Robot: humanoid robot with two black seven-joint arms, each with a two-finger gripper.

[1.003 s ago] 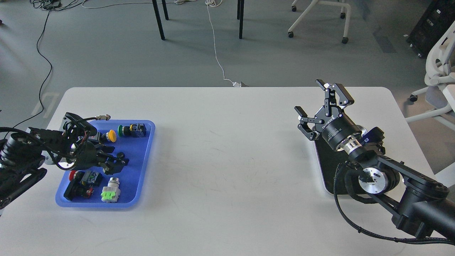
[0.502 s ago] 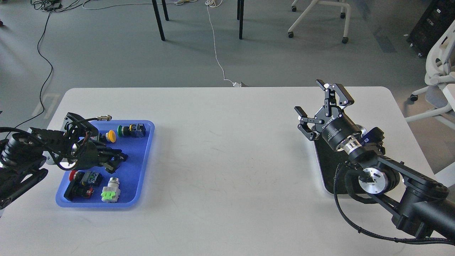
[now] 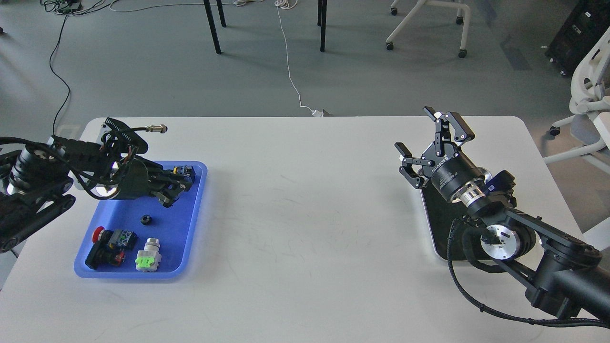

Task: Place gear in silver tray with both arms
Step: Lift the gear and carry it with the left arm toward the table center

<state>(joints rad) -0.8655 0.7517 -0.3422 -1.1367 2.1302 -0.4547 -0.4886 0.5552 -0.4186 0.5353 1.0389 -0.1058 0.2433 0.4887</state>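
The gear (image 3: 146,219) is a small black ring lying loose on the floor of the blue plastic tray (image 3: 190,247). My left gripper (image 3: 172,192) hovers above the tray's far half, up and to the right of the gear and apart from it. Its dark fingers blend with the parts behind them, so I cannot tell how they stand. The silver tray (image 3: 427,227) lies at the right of the table, mostly hidden under my right arm. My right gripper (image 3: 431,138) is open and empty, raised above the tray's far left corner.
The blue tray also holds a red button switch (image 3: 107,242), a white and green switch (image 3: 148,257) and a blue and black switch (image 3: 186,170). A cable connector (image 3: 155,127) sticks out from my left wrist. Chairs and table legs stand beyond the table's far edge.
My left gripper has risen and moved toward the far end of the blue tray. The gear, which was between its fingers, now lies uncovered on the tray floor. The right arm has not moved.
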